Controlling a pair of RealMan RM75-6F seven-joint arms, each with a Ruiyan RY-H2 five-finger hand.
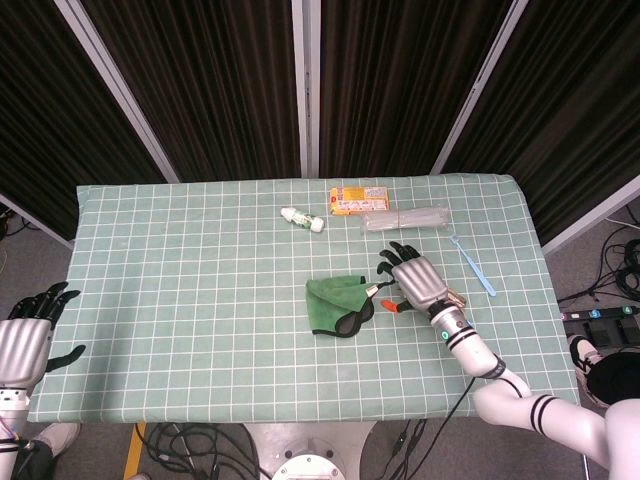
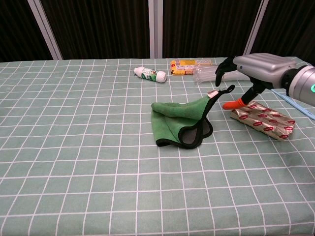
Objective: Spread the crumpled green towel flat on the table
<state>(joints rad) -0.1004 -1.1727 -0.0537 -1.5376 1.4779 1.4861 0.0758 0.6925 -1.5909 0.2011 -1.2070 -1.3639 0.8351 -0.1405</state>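
Note:
The crumpled green towel (image 1: pixel 335 301) (image 2: pixel 179 121) with a black edge lies folded near the table's middle, one corner with a small tag standing up at its right. My right hand (image 1: pixel 415 281) (image 2: pixel 256 70) hovers just right of that raised corner, above the foil packet, fingers spread and holding nothing. Its orange-tipped thumb points toward the towel. My left hand (image 1: pixel 28 338) stays open beyond the table's left edge, far from the towel, and does not show in the chest view.
A silver-and-red foil packet (image 2: pixel 263 120) lies under the right hand. At the back are a white tube (image 1: pixel 301 218), a yellow box (image 1: pixel 356 200) and a clear plastic bundle (image 1: pixel 405 219). A blue toothbrush (image 1: pixel 473 265) lies at the right. A green checked cloth (image 1: pixel 200 300) covers the table.

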